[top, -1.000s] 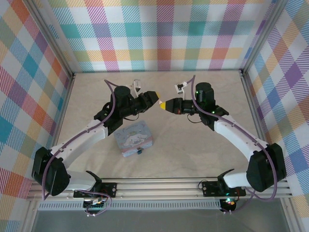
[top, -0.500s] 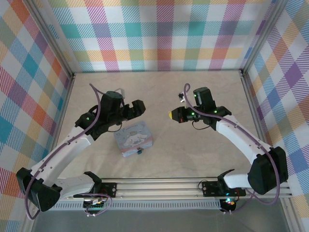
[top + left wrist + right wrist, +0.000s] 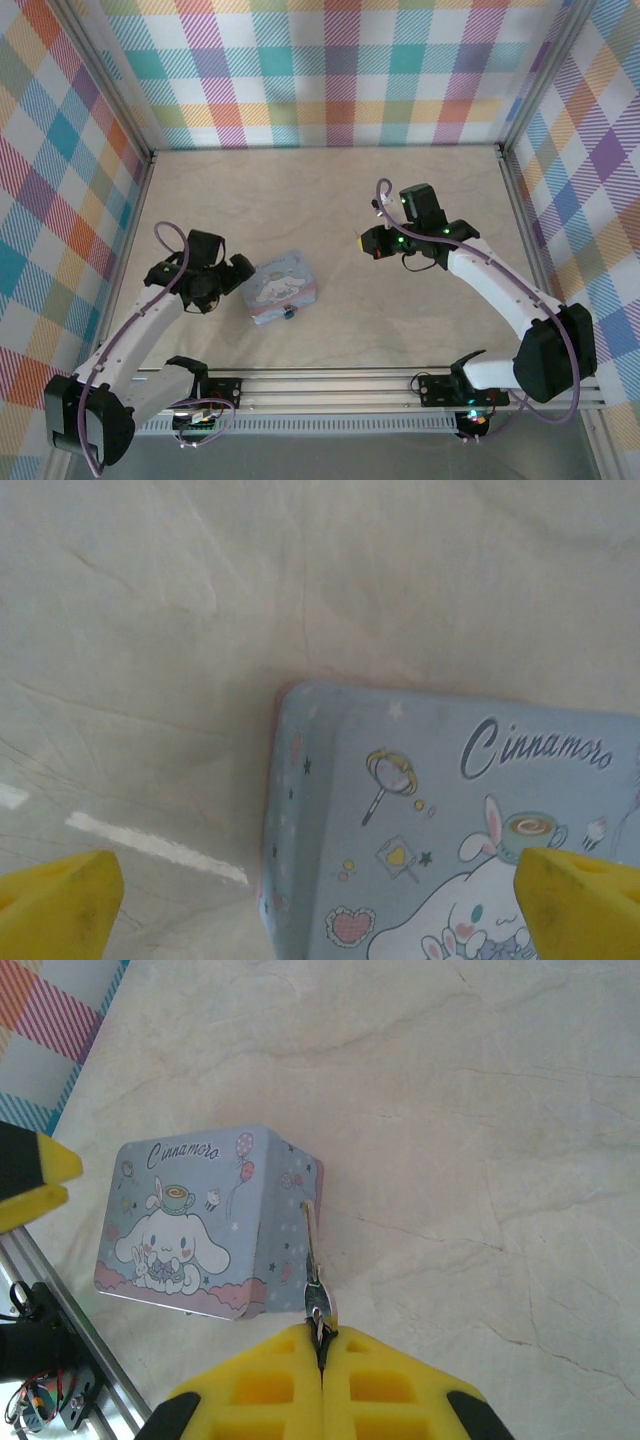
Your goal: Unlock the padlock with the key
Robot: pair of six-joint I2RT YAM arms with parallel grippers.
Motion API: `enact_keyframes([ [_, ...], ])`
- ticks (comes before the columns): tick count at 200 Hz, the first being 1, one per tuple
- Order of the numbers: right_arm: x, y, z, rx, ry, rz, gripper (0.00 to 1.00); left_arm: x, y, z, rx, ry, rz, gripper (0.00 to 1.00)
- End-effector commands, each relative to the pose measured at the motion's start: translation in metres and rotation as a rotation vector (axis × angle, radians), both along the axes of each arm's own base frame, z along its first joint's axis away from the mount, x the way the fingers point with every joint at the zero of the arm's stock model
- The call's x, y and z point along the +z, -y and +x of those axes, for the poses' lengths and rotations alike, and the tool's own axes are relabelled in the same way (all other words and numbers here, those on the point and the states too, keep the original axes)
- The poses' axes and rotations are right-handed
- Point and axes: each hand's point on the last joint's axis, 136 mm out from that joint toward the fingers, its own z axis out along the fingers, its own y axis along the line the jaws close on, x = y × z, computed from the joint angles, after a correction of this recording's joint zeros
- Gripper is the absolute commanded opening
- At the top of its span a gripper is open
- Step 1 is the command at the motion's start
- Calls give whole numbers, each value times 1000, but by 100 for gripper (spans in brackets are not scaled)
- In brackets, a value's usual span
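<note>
The right tool [image 3: 322,1338] is seen pressed together, with the key [image 3: 312,1285] pinched between its yellow pads and jutting out beyond the tips. It is held above the table [image 3: 330,190], off to the right of the cartoon-printed tin [image 3: 283,285] and apart from it. The padlock [image 3: 288,314] is spotted at the tin's near edge, a small dark speck from above. The left tool [image 3: 320,905] is spread wide over the tin's left end, with nothing gripped.

Cartoon tin [image 3: 282,288] (pale blue) on table [image 3: 330,200]
</note>
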Motion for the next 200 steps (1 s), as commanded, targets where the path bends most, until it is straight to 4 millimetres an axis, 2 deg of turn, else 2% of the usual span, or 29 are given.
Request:
enact_keyframes([
  [1, 10, 0, -4, 20, 30, -1, 0, -2, 21, 10, -61, 29, -105, 100],
  [37, 8, -1, -6, 24, 20, 4, 0, -15, 37, 21, -140, 19, -145, 95],
  [69, 7, -2, -6, 25, 16, 7, 0, -25, 53, 34, -197, 9, -167, 87],
  [97, 8, -1, -8, 25, 12, 9, 0, -27, 67, 47, -255, 18, -125, 83],
  [126, 5, 2, -12, 27, -4, -9, 0, -38, 86, 61, -307, -11, -76, 76],
  [167, 3, 6, -22, 24, -18, 1, 0, -47, 124, 98, -413, -14, -24, 74],
  [200, -4, 3, -31, 24, -61, 44, 0, -41, 155, 139, -471, 29, -18, 78],
])
